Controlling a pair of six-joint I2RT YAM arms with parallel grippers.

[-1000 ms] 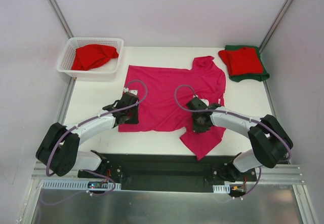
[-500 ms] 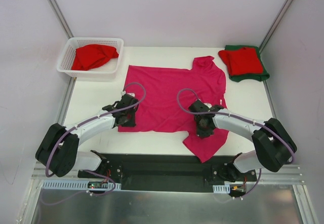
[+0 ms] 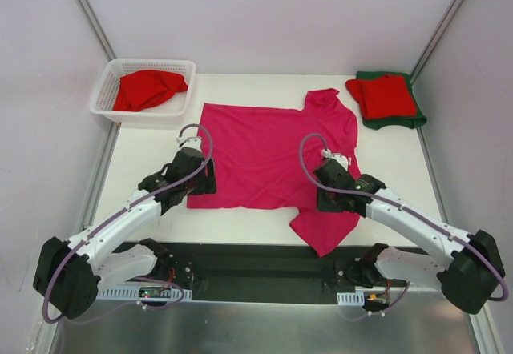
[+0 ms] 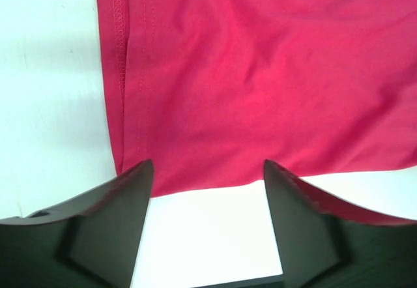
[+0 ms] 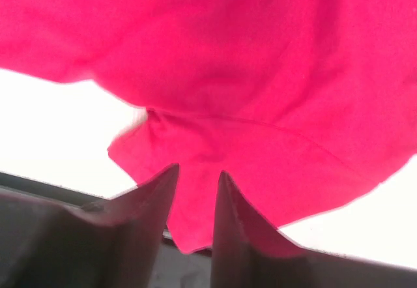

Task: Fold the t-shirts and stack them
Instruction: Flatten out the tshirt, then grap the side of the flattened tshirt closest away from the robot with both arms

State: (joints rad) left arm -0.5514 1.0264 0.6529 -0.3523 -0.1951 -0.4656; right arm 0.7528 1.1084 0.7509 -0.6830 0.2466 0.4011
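Newly opened over the pink t-shirt (image 3: 264,150), left jaws stand wide, right jaws barely apart.

Magenta t-shirt (image 3: 264,158) lies spread; red t-shirt (image 3: 383,96) folded atop green t-shirt (image 3: 418,118)

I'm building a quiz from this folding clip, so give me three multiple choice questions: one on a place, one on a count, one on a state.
1. Where does the folded red t-shirt lie? A on bare tabletop; B on the dark green t-shirt; C over an arm.
2. How many red t-shirts show? A one; B two; C four.
3. The left gripper is: A open; B shut on cloth; C out of view.
Answers: B, it tops the green one; B, one folded, one in the white basket; A, its fingers stand apart above the pink t-shirt.
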